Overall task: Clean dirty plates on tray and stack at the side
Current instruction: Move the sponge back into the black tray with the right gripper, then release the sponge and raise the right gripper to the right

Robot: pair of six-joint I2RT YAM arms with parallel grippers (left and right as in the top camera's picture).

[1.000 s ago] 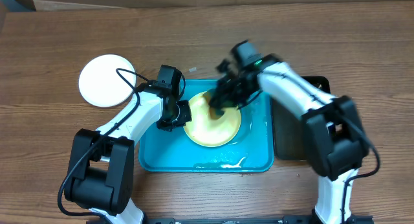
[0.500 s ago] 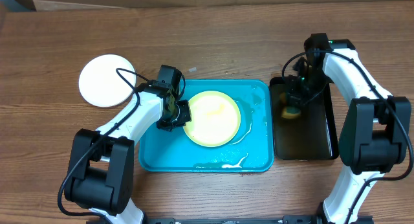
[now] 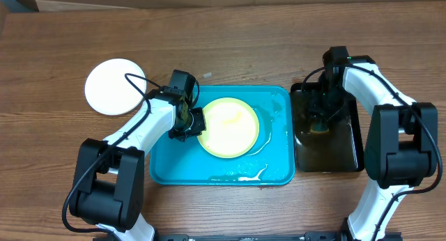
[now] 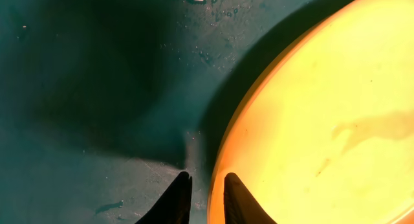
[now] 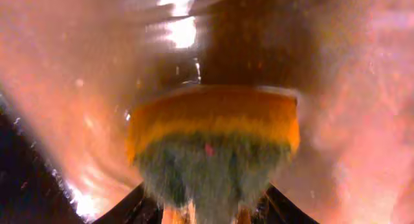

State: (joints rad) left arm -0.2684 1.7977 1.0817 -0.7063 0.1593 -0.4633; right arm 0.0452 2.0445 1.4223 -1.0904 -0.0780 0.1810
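A pale yellow plate (image 3: 230,126) lies flat in the turquoise tray (image 3: 174,164). My left gripper (image 3: 196,122) is at its left rim. In the left wrist view the gripper (image 4: 206,201) is narrowly open astride the rim: one finger over the plate (image 4: 323,120), the other over the wet tray floor (image 4: 97,88). A white plate (image 3: 115,86) rests on the table, far left. My right gripper (image 3: 320,119) is down in the black tray (image 3: 327,154). It (image 5: 210,211) stands open, with a yellow-and-green sponge (image 5: 213,133) lying between the spread fingers.
White foam streaks (image 3: 247,175) and water lie along the turquoise tray's front and right side. The black tray's floor is wet and glossy. Bare wooden tabletop (image 3: 223,46) surrounds both trays.
My right arm carried the sponge from the yellow plate over to the black tray, lowered it and spread its jaws. The left jaws have loosened slightly at the plate's rim.
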